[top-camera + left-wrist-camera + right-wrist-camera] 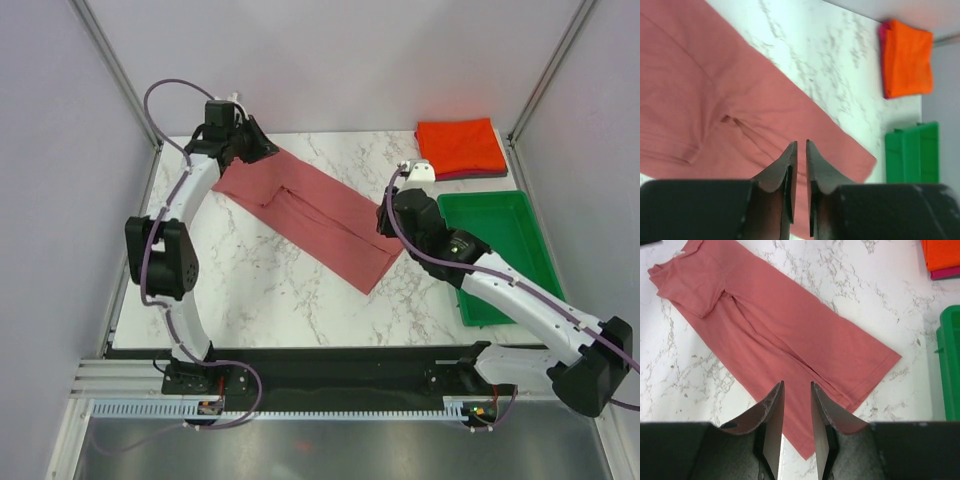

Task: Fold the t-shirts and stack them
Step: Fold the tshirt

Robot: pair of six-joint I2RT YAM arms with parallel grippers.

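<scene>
Rose-red t-shirt (310, 215) lies flat on the desk (250, 270) as a long strip folded lengthwise. It runs diagonally, collar end far-left, hem end toward the middle-right. The orange t-shirt (460, 145) is already folded at the far-right corner on top of the maroon t-shirt (945, 274), next to the green tray (500, 250).

Left end effector (801, 145) is over the collar end, fingers parted only a slit, nothing between them. Right end effector (796, 385) is over the hem end, gap slightly wider, also empty.

Likely risks:
- Gaps this narrow could ride over the stacked layers or pinch only the top one, so the lengthwise fold peels open on the lift.
- The tucked sleeve near the collar may flop out if that end gets dragged.
- Uneven grabs on a diagonal strip would likely give a skewed cross-fold, not a square.
- The right arm sits close to the tray and could nudge it.
</scene>
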